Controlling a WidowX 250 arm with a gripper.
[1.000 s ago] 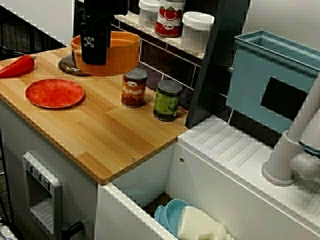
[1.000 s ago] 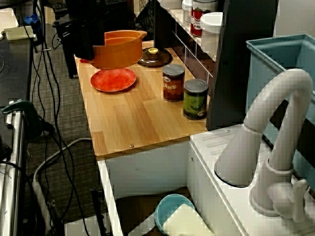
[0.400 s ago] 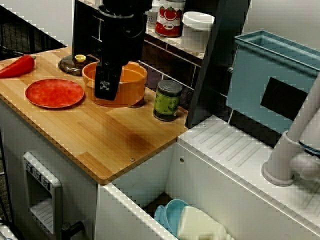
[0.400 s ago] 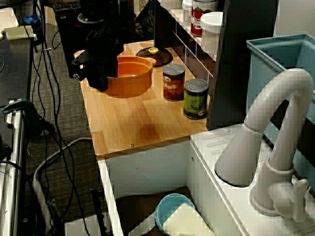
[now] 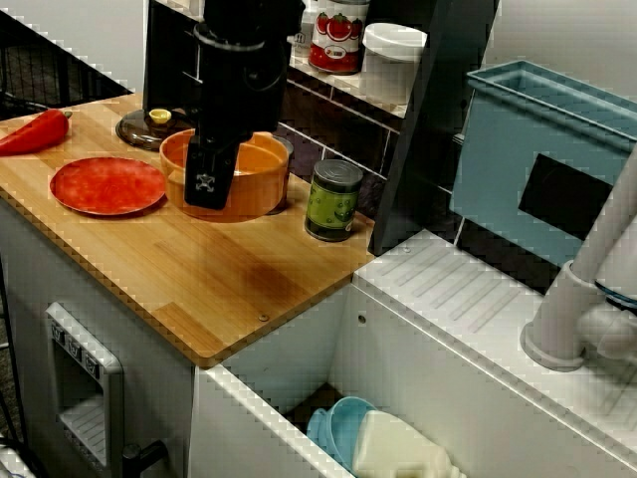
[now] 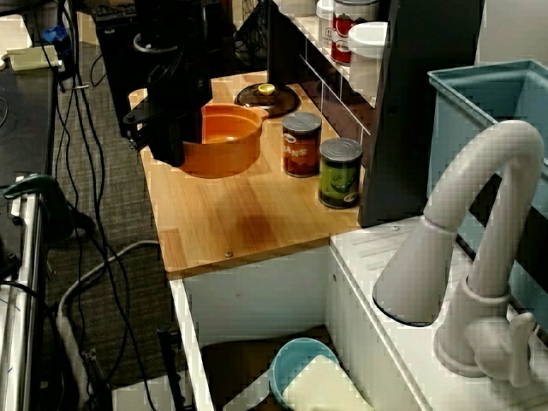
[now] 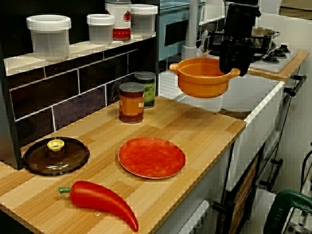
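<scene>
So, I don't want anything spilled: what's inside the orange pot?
Only bare orange wall and floor show inside the pot; nothing lies in that part. The hand gripping its rim hides the near side, so that bit can't be checked.

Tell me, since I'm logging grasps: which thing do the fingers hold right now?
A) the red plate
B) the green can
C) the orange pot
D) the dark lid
C: the fingers are closed on the rim of the orange pot, while the red plate, the dark lid and the green can stand apart from them on the wooden counter.
</scene>
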